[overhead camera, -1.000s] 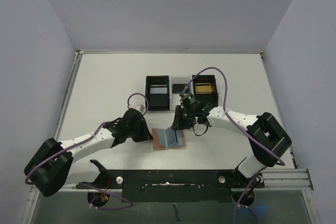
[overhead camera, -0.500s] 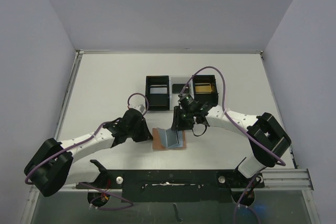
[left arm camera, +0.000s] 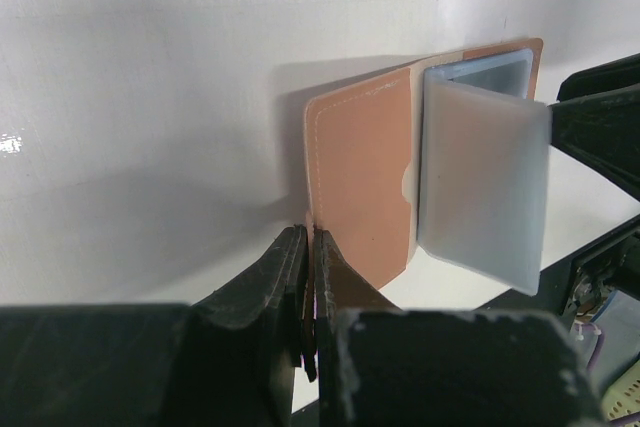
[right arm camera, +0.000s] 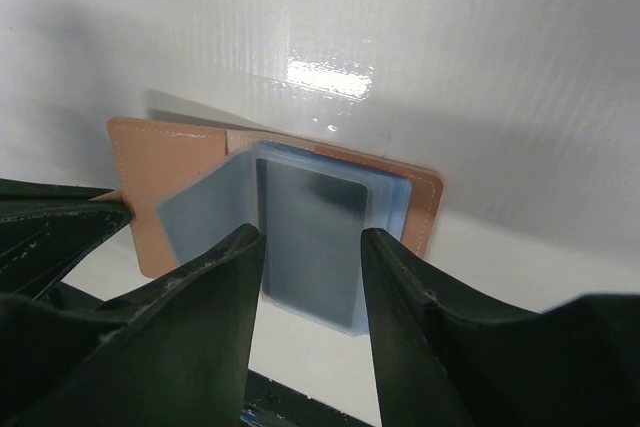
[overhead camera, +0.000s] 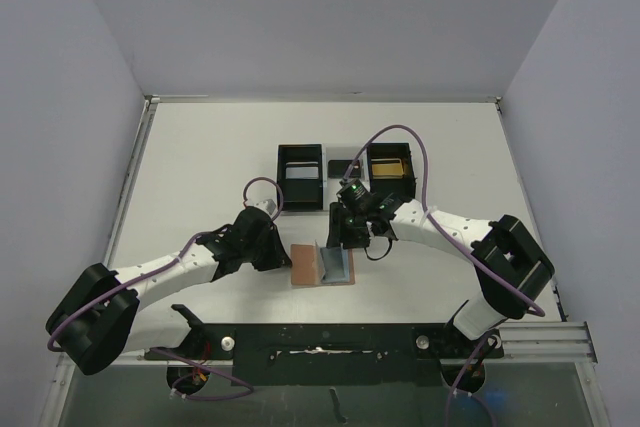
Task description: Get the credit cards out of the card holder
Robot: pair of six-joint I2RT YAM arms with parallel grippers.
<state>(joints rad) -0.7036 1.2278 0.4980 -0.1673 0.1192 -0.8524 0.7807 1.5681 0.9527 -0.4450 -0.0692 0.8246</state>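
Now the left jaws are closed, tips at the left edge of the holder (left arm camera: 360, 177); whether they pinch it is unclear. Right jaws stand partly open over its blue leaf (right arm camera: 200, 212) and a grey card (right arm camera: 310, 237), holding nothing. The holder lies open on the surface (overhead camera: 200, 177) between the arms, long axis left-right.

Left end effector (left arm camera: 308, 239) is at bottom centre, fingers pinched together on the lower left corner of the tan-brown leather bifold wallet (left arm camera: 365, 177). Wallet's lying open on the white desk (left arm camera: 150, 97), pale blue inner sleeve (left arm camera: 482, 182) sticking up on its right.
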